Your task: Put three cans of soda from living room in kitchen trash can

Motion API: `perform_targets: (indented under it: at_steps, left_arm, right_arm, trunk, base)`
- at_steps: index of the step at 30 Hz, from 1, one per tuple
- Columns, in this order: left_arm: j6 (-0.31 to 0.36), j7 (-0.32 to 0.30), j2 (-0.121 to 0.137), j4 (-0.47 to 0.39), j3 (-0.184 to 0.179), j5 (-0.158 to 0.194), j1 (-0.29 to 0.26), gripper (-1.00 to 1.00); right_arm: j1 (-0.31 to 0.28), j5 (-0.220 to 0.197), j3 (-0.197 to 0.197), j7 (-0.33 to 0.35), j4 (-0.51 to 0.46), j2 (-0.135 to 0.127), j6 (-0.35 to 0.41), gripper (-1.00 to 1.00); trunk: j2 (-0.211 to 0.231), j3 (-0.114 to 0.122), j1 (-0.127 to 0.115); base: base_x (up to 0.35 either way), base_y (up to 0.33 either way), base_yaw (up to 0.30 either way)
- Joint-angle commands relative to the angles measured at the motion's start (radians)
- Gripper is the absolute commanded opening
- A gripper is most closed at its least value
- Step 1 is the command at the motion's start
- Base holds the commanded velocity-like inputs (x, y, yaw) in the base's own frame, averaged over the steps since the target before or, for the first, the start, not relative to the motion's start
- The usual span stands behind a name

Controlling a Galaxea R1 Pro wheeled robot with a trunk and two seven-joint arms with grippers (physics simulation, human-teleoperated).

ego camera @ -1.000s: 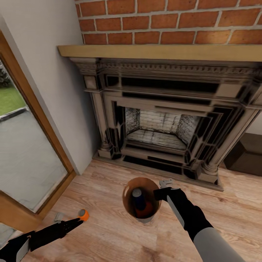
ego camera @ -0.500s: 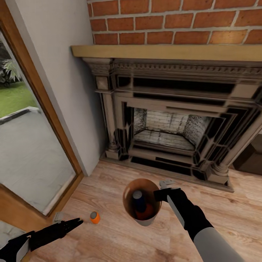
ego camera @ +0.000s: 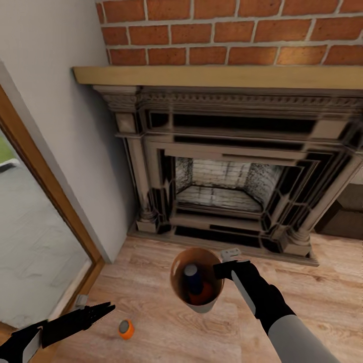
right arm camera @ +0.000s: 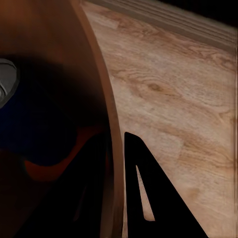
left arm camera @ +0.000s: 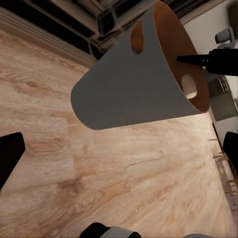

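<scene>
1. Head view: the right gripper [ego camera: 222,269] is clamped on the rim of the trash can [ego camera: 177,282], which hangs clear of the floor. Inside it stand a dark blue soda can [ego camera: 192,276] and an orange soda can [ego camera: 202,292].
2. Head view: the left gripper [ego camera: 103,308] holds nothing, its fingers spread wide apart. The third soda can [ego camera: 126,329], orange, lies on the wood floor [ego camera: 151,312] just beside the fingertips, not touching them.
3. Left wrist view: the trash can's pale grey outer wall [left arm camera: 129,89] appears tilted, with a handle slot near the rim and the right gripper's finger [left arm camera: 198,60] at the rim. The left gripper's fingers sit at the opposite picture edges, spread apart.
4. Right wrist view: one finger lies inside the rim [right arm camera: 106,124] and the other [right arm camera: 148,193] outside it, against the wall. The blue can's silvery top [right arm camera: 6,82] is visible inside.
5. Room: ornate fireplace [ego camera: 222,166] with a wooden mantel under brick; a wood-framed glass door [ego camera: 35,242] stands at the left.
</scene>
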Motion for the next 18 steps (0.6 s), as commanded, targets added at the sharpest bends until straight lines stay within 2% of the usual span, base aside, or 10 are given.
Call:
perform_targets:
  at_steps: [1, 7, 12, 14, 16, 17, 18]
  left_arm:
    - [0.000, 0.000, 0.000, 0.000, 0.000, 0.000, 0.000, 1.00]
    - [0.001, 0.004, 0.000, 0.000, 0.000, -0.002, 0.000, 1.00]
    - [-0.001, 0.015, 0.000, 0.000, 0.001, -0.003, 0.000, 1.00]
    - [-0.002, 0.048, 0.000, 0.001, 0.002, -0.003, 0.000, 1.00]
    - [-0.004, 0.152, -0.001, 0.001, 0.006, -0.002, 0.000, 1.00]
    - [-0.005, 0.183, -0.001, 0.001, 0.007, -0.001, 0.000, 1.00]
    - [-0.005, 0.255, -0.003, 0.001, 0.009, -0.002, 0.000, 1.00]
  right_arm:
    - [0.000, -0.016, 0.000, 0.006, -0.001, 0.001, 0.000, -1.00]
    - [0.000, -0.015, 0.002, 0.006, -0.001, 0.002, 0.000, -1.00]
    - [0.000, -0.015, 0.004, 0.006, -0.001, 0.002, 0.000, -1.00]
    - [0.000, -0.016, 0.004, 0.006, -0.001, 0.002, 0.000, -1.00]
    - [0.000, -0.016, 0.004, 0.006, -0.001, 0.002, 0.000, -1.00]
    - [0.000, -0.016, 0.004, 0.006, -0.001, 0.002, 0.000, -1.00]
    - [0.000, -0.016, 0.004, 0.006, -0.001, 0.002, 0.000, -1.00]
  trunk:
    - [0.000, 0.000, 0.000]
    - [0.000, 0.001, 0.000]
    - [0.000, 0.001, 0.000]
    - [0.000, 0.001, 0.000]
    - [0.000, 0.001, 0.000]
    - [0.000, 0.001, 0.000]
    - [0.000, 0.001, 0.000]
  base:
    - [0.289, 0.101, -0.123]
    - [0.279, 0.038, -0.033]
    - [0.092, 0.002, -0.002]
    - [0.008, 0.000, 0.000]
    - [0.004, 0.000, 0.000]
    - [0.002, 0.000, 0.000]
    - [0.002, 0.000, 0.000]
